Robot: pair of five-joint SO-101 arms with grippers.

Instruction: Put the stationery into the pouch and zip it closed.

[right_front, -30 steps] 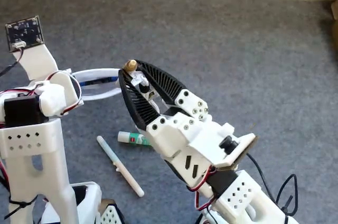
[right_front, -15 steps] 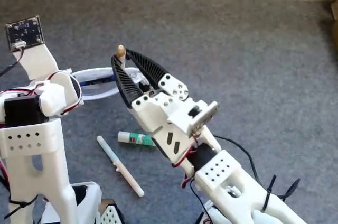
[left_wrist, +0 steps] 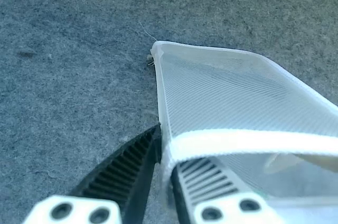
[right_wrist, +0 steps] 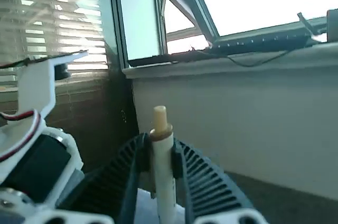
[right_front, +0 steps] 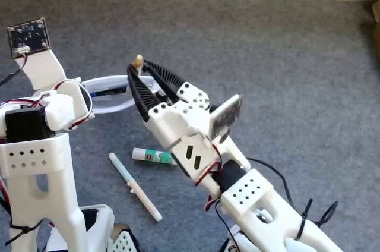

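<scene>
1. High view, left of centre: right gripper (right_front: 140, 71) clamps a pen (right_front: 138, 60) upright (probably light, stiff, slippery), near the pouch (right_front: 113, 100).
2. Left gripper (left_wrist: 165, 155) pinches the pouch's (left_wrist: 227, 92) mesh rim (likely floppy; hold the bound edge).

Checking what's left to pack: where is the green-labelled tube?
In the high view the green-labelled tube lies on the grey carpet left of centre, beside the pale pen, on the near side of the pouch.
</scene>
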